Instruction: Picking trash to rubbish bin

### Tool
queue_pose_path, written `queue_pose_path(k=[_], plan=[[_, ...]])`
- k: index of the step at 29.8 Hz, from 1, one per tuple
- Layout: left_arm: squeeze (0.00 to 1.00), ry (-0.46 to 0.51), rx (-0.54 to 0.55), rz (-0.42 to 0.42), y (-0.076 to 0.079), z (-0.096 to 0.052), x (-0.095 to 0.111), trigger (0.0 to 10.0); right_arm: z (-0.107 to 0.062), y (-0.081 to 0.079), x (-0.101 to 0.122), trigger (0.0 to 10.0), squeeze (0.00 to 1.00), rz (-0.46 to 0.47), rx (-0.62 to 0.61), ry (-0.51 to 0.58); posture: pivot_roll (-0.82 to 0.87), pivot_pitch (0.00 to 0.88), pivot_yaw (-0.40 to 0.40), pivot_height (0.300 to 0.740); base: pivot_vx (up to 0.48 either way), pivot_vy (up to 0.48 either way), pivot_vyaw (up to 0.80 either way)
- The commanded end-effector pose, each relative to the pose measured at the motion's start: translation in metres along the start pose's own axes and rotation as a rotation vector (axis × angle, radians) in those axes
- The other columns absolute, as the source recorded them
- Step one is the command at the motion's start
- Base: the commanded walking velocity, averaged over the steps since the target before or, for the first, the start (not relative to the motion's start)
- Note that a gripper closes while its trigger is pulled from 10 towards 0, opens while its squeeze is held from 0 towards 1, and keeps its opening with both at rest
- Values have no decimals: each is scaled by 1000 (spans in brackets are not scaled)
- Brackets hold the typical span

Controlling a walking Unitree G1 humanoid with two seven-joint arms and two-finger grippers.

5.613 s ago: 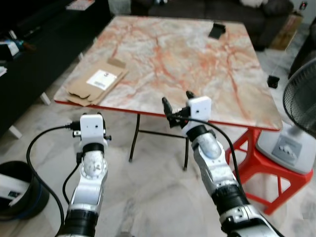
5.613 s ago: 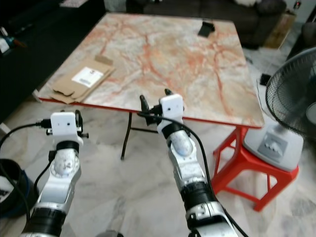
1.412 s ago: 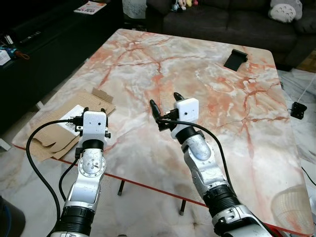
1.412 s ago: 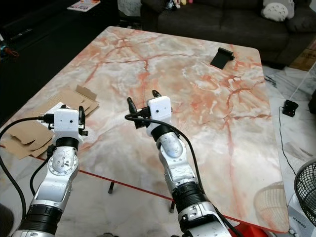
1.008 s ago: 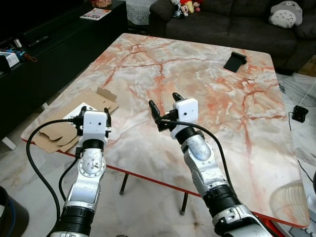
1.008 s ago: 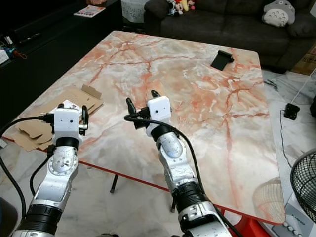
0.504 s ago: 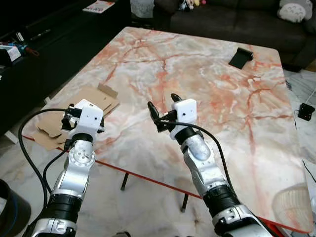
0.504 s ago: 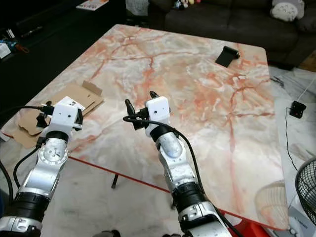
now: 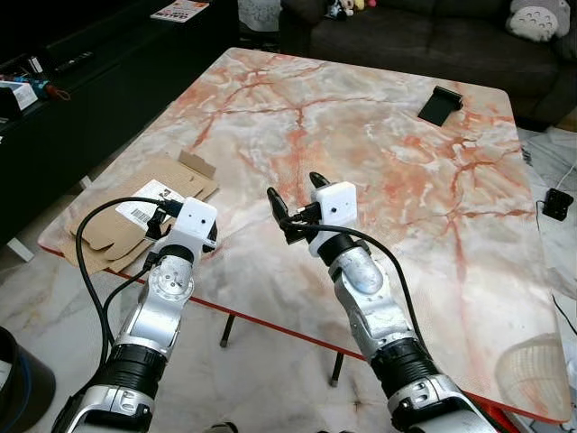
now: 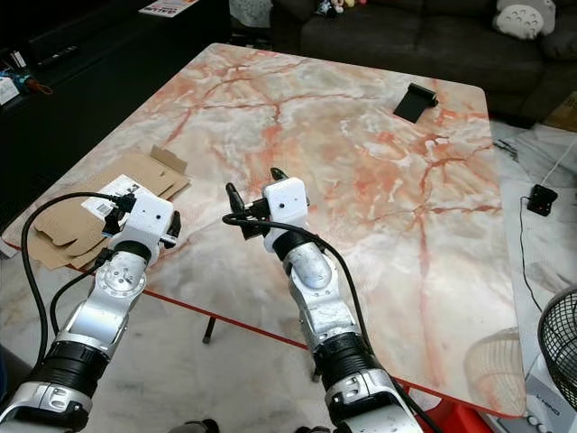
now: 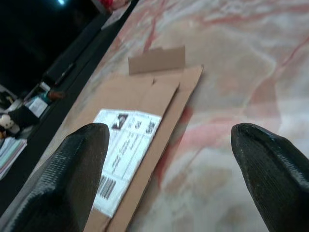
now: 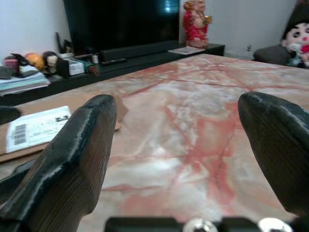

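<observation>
Swinging right since half a second ago, the left gripper point(image 9: 160, 216), wide open and empty, nears the flattened cardboard point(image 9: 135, 215); right gripper point(image 9: 290, 204) open, nothing binned yet.

A large square surface point(image 9: 379, 171) of cream marble veined in rust-red stands on a red metal frame point(image 9: 270, 327) with dark legs beneath. The floor point(image 9: 270, 388) is pale grey marbled tile. Beyond the far edge runs a dark sofa point(image 9: 406, 36) with soft toys point(image 9: 535, 18) on its seat — one grey and round. Along the robot's left stands a low black cabinet point(image 9: 81, 81), a magazine point(image 9: 178, 11) lying on top. A small black stand point(image 9: 442, 105) rests near the surface's far right corner, and a black plug point(image 9: 559, 204) with its cable lies on the floor to the right.
</observation>
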State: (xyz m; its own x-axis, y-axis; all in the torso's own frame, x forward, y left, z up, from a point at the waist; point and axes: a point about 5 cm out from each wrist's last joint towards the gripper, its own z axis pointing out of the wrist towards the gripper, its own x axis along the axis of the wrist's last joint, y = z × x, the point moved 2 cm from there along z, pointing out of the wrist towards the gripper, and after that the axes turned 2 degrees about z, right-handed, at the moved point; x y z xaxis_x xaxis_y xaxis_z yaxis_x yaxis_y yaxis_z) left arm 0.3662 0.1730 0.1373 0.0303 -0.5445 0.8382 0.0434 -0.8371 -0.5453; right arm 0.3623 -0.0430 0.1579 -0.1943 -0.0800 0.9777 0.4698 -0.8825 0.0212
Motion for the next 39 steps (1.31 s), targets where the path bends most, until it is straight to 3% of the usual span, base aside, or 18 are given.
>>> queue_pose_path(k=[1,5,19,25,39], plan=[[0,-13,-1,14,-2,3,0,10000,0,-2,-1,10000,0,6,9,-7,143,139,-21,740,0,0,0],[0,-67,46,20,-11,4,-7,10000,-1,-2,-1,10000,0,4,12,-6,144,136,-21,740,0,0,0],[0,-123,101,39,-25,6,-14,10000,1,-4,3,10000,0,8,28,12,138,126,-23,740,0,0,0],[0,-166,107,129,-28,4,-23,10000,0,-3,2,10000,0,7,31,8,139,132,-30,740,0,0,0],[0,-266,120,121,-45,-4,-47,10000,-1,-5,0,10000,0,11,37,1,150,152,-33,740,0,0,0]])
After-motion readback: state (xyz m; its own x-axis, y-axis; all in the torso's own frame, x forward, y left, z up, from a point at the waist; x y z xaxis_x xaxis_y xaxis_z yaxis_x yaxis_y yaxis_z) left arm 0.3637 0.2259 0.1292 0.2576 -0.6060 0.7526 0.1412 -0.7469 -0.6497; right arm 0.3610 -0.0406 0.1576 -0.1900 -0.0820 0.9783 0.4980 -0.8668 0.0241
